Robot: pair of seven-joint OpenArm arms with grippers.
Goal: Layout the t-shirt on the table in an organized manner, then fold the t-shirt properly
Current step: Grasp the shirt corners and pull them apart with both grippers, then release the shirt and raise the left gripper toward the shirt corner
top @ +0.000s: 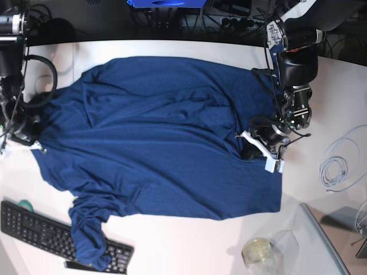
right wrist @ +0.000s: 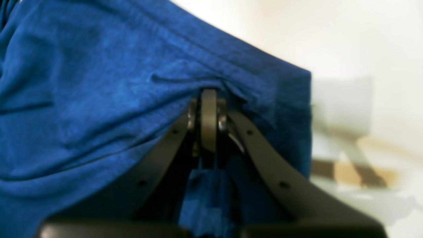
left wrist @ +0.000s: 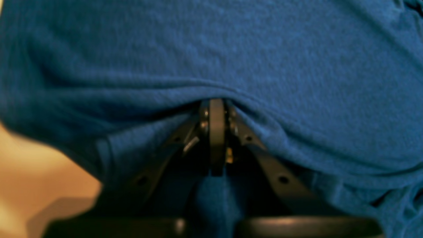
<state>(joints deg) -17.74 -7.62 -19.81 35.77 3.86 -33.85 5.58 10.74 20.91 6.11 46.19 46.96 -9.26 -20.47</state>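
White surface (top: 189, 240) carries the navy t-shirt (top: 155, 137), spread wide w/ wrinkles; one sleeve droops over the black keyboard (top: 40, 229) at the tee's near corner. Left fingers (left wrist: 216, 109) closed on the tee's hem; right fingers (right wrist: 209, 99) closed on its opposite edge. Coiled white cable (top: 341, 163) and glass jar (top: 256, 250) lie beside the tee. Dark cables behind the surface.
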